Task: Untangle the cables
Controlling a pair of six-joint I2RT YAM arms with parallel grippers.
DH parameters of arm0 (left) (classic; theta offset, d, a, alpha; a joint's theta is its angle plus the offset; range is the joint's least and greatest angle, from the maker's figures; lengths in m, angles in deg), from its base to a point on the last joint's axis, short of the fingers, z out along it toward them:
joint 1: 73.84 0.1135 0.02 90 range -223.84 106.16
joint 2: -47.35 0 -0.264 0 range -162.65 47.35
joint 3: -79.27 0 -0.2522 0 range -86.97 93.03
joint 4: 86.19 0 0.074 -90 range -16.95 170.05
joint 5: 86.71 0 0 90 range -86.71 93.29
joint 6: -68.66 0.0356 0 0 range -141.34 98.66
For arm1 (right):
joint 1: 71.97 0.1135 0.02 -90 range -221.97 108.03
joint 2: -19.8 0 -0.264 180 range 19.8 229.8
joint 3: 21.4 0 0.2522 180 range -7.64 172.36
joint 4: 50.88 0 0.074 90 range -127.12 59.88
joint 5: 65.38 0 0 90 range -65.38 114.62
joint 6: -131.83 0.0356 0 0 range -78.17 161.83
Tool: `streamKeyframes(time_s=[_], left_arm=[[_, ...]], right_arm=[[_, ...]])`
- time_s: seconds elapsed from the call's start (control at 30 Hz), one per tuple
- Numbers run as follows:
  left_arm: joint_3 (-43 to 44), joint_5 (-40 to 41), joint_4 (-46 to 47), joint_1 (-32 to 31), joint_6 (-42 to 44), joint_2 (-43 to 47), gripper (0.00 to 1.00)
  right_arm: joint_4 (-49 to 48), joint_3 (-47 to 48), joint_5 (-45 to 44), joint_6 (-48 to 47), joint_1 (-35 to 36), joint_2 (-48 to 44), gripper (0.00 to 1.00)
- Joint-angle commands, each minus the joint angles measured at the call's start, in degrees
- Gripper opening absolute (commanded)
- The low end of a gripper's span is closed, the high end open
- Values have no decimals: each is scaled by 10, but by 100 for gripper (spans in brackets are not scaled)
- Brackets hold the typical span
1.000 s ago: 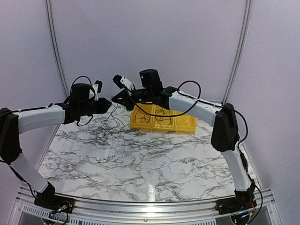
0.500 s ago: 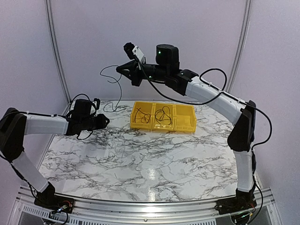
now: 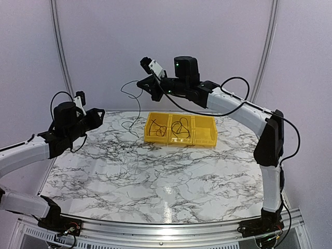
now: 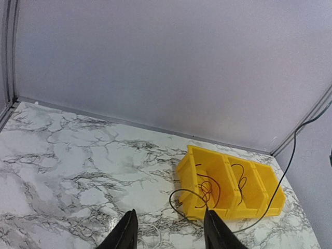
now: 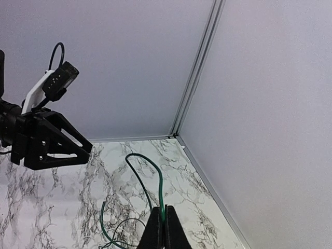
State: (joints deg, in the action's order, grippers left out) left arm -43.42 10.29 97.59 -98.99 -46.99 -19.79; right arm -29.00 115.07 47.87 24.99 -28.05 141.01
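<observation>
Right end effector [image 3: 149,85] is clenched on one cable [image 5: 161,189], held high above the tabletop [image 3: 166,171].
Left end effector [image 4: 168,231] is released and empty. Other cables [image 3: 179,127] lie in two yellow bin [image 3: 205,140] compartments, so this strand looks freed; the next move is probably lowering it into the third compartment.

Yellow three-compartment bin [image 3: 205,139] toward the far side of a white, grey-veined marble worktop [image 3: 155,179], pale walls [image 3: 155,41] behind

no text, label, brand, number or sign can be read in any of the views.
</observation>
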Motion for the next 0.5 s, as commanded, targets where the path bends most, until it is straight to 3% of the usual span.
streamKeyframes(time_s=[0.0, 0.47], left_arm=[[-24, 85, -8, 2, -42, -7, 46], [8, 77, -24, 3, -42, -59, 47]], right_arm=[[14, -32, -17, -8, -39, -48, 0], [22, -131, -55, -54, -155, -127, 0]])
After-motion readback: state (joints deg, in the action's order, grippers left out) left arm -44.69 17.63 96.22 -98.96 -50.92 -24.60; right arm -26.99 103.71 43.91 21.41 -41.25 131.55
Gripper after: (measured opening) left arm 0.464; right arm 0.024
